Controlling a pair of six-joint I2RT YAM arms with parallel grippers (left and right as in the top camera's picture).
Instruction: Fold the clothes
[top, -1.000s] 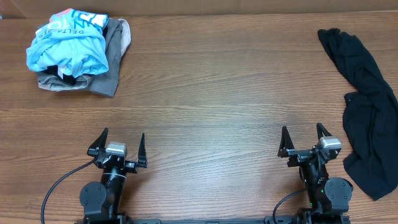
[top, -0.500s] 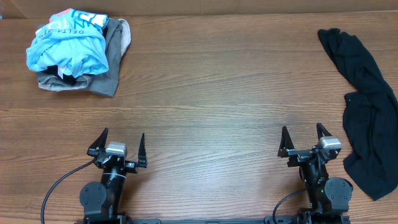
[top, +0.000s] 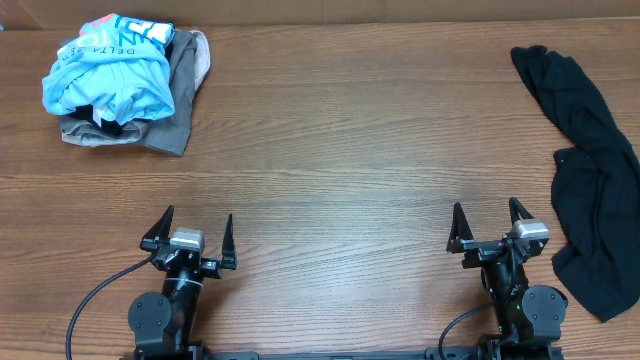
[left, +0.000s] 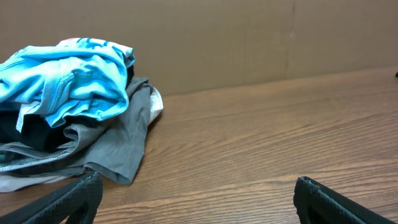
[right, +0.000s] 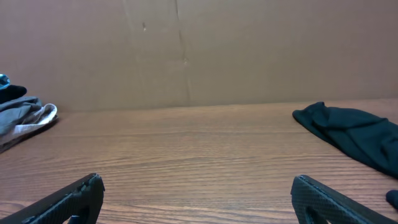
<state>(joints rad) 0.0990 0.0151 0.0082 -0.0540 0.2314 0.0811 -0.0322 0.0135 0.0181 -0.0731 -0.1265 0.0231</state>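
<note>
A crumpled pile of clothes lies at the table's far left: a light blue shirt (top: 110, 65) on top of a grey garment (top: 175, 95). It also shows in the left wrist view, blue shirt (left: 68, 78) over grey cloth (left: 115, 146). A black garment (top: 590, 170) lies spread along the right edge; part of it shows in the right wrist view (right: 351, 134). My left gripper (top: 188, 232) is open and empty near the front edge. My right gripper (top: 485, 225) is open and empty near the front edge, left of the black garment.
The wooden table (top: 340, 150) runs between the two piles. A brown cardboard wall (right: 199, 50) stands behind the table's far edge. A black cable (top: 95, 295) trails from the left arm's base.
</note>
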